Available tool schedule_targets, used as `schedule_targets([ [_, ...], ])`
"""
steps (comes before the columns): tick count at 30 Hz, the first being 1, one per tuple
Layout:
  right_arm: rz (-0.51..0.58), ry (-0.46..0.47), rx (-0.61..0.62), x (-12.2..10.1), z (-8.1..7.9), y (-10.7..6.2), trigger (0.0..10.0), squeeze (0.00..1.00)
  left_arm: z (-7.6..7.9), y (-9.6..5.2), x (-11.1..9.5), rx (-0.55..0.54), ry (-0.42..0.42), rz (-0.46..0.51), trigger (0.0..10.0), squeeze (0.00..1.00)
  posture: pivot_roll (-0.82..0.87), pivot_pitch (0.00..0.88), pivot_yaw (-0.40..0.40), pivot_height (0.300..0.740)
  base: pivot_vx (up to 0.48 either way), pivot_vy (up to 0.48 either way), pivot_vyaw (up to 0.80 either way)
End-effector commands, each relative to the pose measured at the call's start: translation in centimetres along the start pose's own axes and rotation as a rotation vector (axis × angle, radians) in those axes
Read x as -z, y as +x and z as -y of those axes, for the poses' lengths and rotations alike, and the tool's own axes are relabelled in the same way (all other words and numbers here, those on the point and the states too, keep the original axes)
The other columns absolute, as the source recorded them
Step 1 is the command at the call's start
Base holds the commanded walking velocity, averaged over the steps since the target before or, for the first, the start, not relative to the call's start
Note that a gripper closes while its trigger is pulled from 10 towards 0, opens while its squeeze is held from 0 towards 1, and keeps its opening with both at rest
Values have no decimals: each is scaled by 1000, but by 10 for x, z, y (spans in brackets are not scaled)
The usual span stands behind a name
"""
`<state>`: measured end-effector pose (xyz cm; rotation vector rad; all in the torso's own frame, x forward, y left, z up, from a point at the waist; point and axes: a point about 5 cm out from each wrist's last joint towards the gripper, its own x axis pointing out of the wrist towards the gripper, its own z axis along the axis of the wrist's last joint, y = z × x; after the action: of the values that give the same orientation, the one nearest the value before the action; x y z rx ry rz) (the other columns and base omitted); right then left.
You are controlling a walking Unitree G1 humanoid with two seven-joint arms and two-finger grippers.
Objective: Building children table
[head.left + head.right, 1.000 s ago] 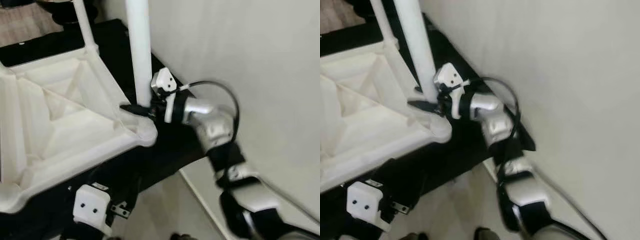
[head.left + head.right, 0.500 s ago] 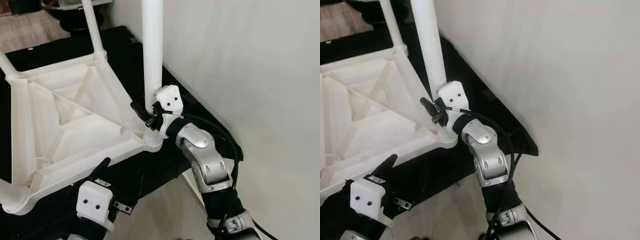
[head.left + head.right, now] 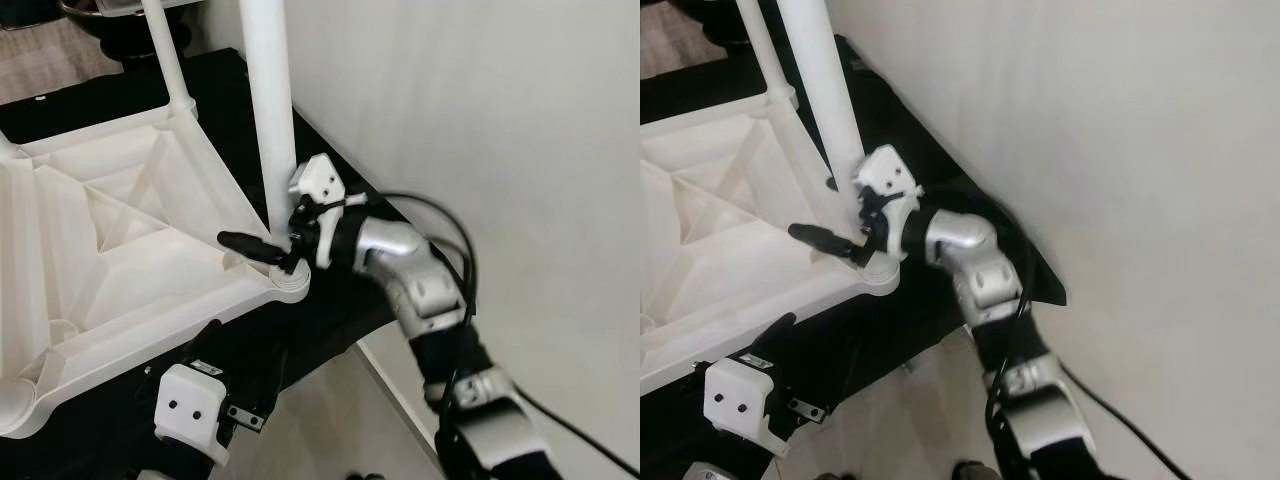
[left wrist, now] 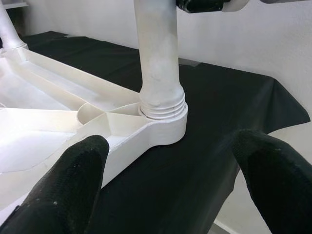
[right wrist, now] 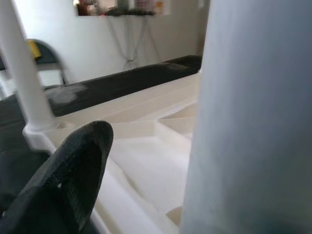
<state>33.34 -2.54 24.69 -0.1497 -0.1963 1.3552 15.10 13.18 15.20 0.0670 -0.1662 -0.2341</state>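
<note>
The white children's table [image 3: 120, 240] lies upside down on a black cloth. A white leg [image 3: 265, 120] stands upright in its near right corner socket [image 4: 161, 114]. My right gripper [image 3: 250, 228] is at the base of this leg, open. One black finger [image 3: 245, 243] reaches across the corner, with a gap between it and the leg in the right wrist view; the other is hidden behind the leg. My left gripper [image 4: 168, 146] is open below the table's front edge, pointing at the socket from a short distance. It holds nothing.
Another white leg [image 3: 165, 50] stands in the far corner. The black cloth [image 3: 335, 300] ends just right of the socket, close to a white wall [image 3: 500, 120]. Light wooden floor [image 3: 320, 420] lies below the edge.
The head view has shifted. My right wrist has turned at the leg's base, and its finger now reaches further left over the table corner. The left gripper has stayed low.
</note>
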Motion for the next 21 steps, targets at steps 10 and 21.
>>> schedule_targets([
  [10,-32,-1,-327,-9,10,7,10000,0,2,-7,-3,-2,-1,-10,10000,0,117,218,-46,740,0,0,0],
  [21,-17,28,-370,-12,17,9,0,0,3,-10,-5,-2,0,-15,10000,0,121,232,-49,740,0,0,0],
])
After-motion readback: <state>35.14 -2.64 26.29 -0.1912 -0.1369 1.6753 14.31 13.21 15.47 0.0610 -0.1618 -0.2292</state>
